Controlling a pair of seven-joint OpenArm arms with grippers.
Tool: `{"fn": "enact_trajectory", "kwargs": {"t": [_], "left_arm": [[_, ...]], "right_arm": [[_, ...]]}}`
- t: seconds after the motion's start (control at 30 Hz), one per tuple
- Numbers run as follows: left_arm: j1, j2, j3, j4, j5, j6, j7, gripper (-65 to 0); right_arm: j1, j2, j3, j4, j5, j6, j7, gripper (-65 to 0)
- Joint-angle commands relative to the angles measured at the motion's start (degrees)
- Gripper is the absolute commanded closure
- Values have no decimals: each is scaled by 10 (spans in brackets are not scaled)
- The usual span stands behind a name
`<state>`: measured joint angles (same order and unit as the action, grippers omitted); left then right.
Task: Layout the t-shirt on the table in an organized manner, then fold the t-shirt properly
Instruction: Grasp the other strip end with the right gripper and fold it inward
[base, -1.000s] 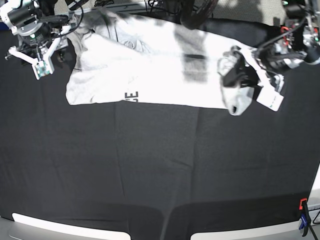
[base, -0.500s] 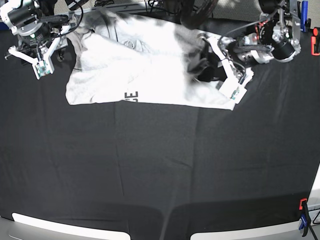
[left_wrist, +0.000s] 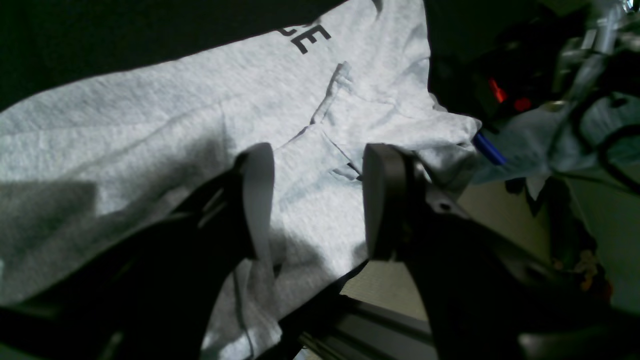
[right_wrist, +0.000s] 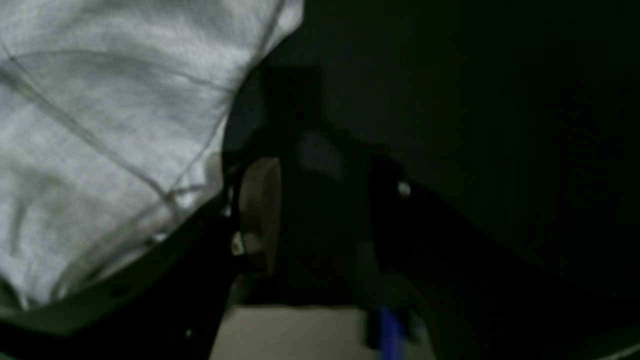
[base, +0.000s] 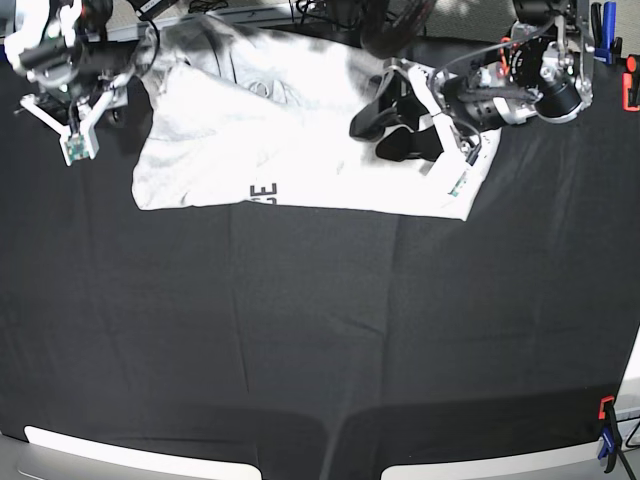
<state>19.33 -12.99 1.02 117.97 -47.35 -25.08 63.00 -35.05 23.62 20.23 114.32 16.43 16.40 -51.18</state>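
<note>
bare black table in front; beyond, t-shirt spread along the far edge, lettering at its near hem. left gripper open and empty over the shirt, likely seeking a new hold; right gripper open, empty, beside the sleeve.

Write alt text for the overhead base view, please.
A white t-shirt lies spread at the far side of a black table. The open left gripper hovers over its right end; the open right gripper hangs off its left edge.
</note>
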Motion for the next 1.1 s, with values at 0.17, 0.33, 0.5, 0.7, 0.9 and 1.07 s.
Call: {"fn": "enact_trajectory", "kwargs": {"t": [0.17, 0.33, 0.5, 0.7, 0.9, 1.07], "left_arm": [[-4, -1, -1, 9, -11, -2, -10, -267], [-4, -1, -1, 9, -11, -2, -10, -267], [-4, -1, -1, 9, -11, -2, -10, -267], [-4, -1, -1, 9, -11, -2, -10, -267], [-4, -1, -1, 9, -11, -2, -10, -267], [-4, -1, -1, 9, -11, -2, -10, -267]], "right_arm": [[75, 6, 27, -143, 195, 134, -18, -278], [116, 7, 31, -234, 355, 228, -111, -278], [119, 7, 31, -239, 408, 236, -133, -278], [119, 7, 38, -239, 406, 236, -133, -279], [118, 6, 38, -239, 443, 236, -133, -278], [119, -13, 38, -239, 440, 236, -124, -278]]}}
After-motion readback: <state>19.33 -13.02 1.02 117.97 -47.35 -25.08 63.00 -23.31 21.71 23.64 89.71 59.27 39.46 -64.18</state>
